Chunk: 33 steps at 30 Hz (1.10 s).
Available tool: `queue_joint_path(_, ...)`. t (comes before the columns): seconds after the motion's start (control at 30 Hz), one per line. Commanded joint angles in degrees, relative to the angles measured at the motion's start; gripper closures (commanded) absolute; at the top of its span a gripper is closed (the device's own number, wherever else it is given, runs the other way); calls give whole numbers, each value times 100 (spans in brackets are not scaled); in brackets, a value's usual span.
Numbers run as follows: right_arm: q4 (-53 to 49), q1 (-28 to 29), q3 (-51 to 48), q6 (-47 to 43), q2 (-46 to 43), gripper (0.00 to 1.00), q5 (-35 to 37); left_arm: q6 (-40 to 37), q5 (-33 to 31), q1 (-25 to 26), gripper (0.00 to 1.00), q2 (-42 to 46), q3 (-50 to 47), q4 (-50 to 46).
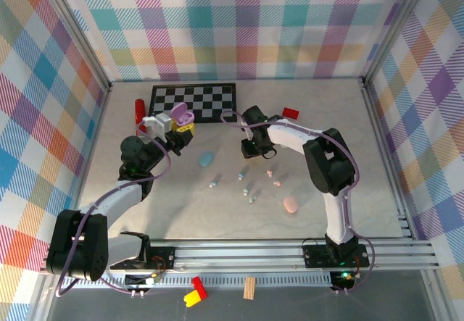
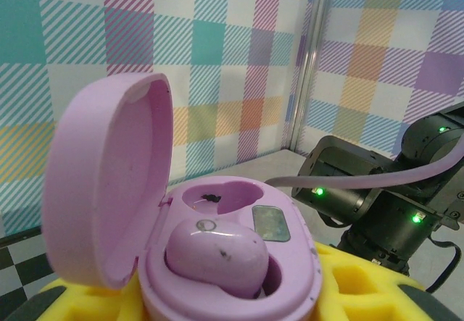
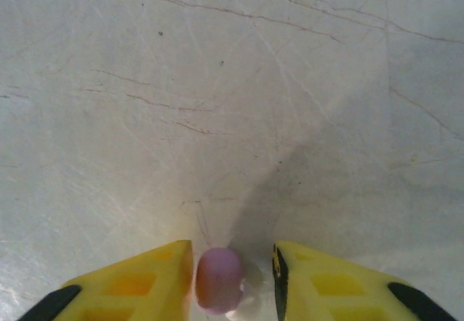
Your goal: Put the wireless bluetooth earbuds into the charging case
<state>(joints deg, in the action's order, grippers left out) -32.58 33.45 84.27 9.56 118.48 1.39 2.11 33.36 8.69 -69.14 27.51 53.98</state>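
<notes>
Left gripper (image 1: 174, 125) clamped on the open purple charging case (image 2: 239, 281), with one seated earbud (image 2: 217, 252) and its second socket (image 2: 206, 198) empty; right gripper (image 3: 233, 263) flanks another purple earbud (image 3: 217, 279), grip uncertain, while loose earbuds (image 1: 250, 185) await on the table (image 1: 159, 190).

Three oval cases (image 1: 206, 159) were there, about six loose earbuds (image 1: 215, 183) lay scattered, two red pieces (image 1: 291, 112), one checkered board (image 1: 193, 101).
</notes>
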Motion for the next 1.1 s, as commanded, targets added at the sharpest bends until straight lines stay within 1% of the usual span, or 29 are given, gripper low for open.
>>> queue_joint_path(0.0, -126, 71, 10, 34, -168, 58, 221, -60, -30, -87, 65, 3, -36, 210)
queue_joint_path(0.1, -151, 177, -21, 173, -326, 54, 523, -79, -85, -95, 65, -40, 3, 212)
queue_joint_path(0.23, -226, 431, 22, 308, -429, 53, 1117, -114, -286, -109, 65, -66, 62, 98)
queue_joint_path(0.33, -311, 661, 89, 388, -423, 53, 1718, -102, -479, -165, 65, -90, 63, 78)
queue_joint_path(0.5, -487, 1014, 258, 421, -255, 55, 2596, 185, -735, -520, 65, -135, 38, 115)
queue_joint_path(0.6, -659, 1140, 442, 311, -28, 56, 2989, 264, -949, -728, 65, -118, 63, -56)
queue_joint_path(0.77, -782, 1259, 656, 157, 219, 61, 3269, 229, -900, -820, 65, -64, 107, -153)
queue_joint_path(1.07, -908, 1282, 837, 40, 533, 64, 3297, 202, -779, -825, 65, -100, 97, -159)
